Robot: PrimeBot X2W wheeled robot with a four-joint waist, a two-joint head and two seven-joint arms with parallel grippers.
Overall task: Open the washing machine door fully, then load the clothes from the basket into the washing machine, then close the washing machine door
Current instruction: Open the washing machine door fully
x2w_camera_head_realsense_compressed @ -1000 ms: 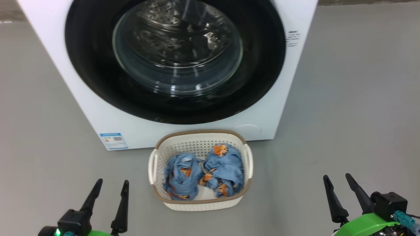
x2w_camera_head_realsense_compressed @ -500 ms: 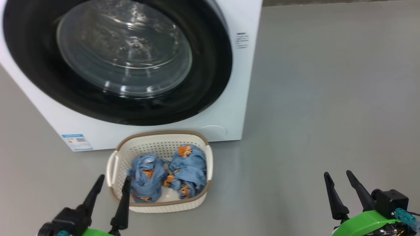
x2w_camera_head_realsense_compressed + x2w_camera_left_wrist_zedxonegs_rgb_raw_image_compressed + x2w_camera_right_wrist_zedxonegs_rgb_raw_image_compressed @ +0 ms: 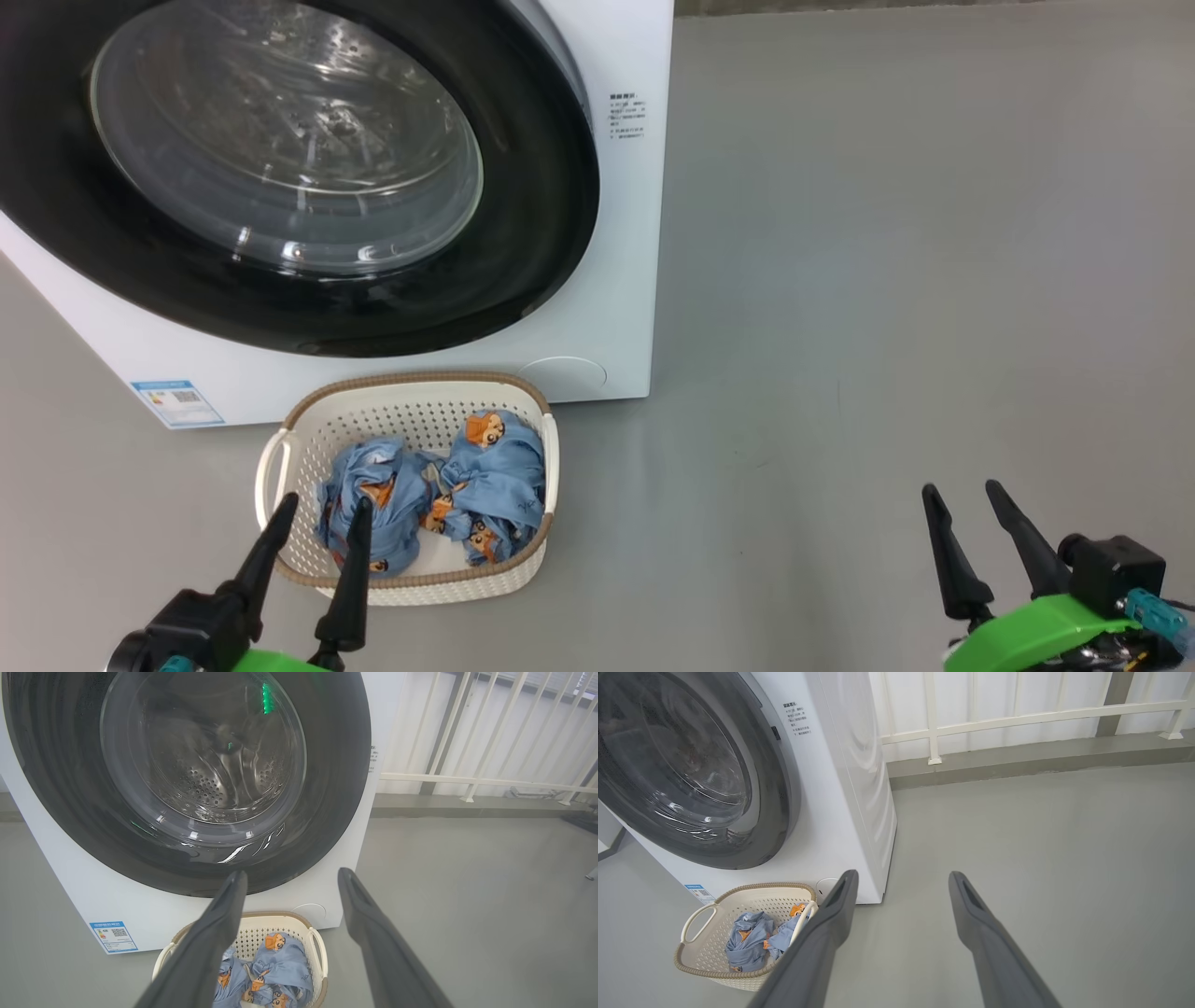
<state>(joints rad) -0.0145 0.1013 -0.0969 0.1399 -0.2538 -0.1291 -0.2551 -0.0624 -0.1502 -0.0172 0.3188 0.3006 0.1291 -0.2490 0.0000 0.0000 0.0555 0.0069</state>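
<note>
The washing machine (image 3: 625, 280) stands at the upper left, white, with its door (image 3: 523, 233) shut flat against the front. The door has a glossy black rim around a bulging glass window. On the floor before it sits the cream basket (image 3: 411, 378) holding two light-blue clothes (image 3: 373, 504) (image 3: 495, 476). My left gripper (image 3: 324, 504) is open at the basket's near-left corner, apart from it. My right gripper (image 3: 960, 488) is open over bare floor far to the right. The left wrist view looks between open fingers (image 3: 292, 873) at the door (image 3: 336, 812) and the basket (image 3: 317, 952).
Grey floor (image 3: 887, 327) stretches to the right of the machine. A white railing (image 3: 1017, 718) on a low kerb runs behind it. A blue label sticker (image 3: 177, 401) marks the machine's lower left front.
The head camera has turned right, so machine and basket sit further left in the picture. Both grippers stay open and keep their places in the frame.
</note>
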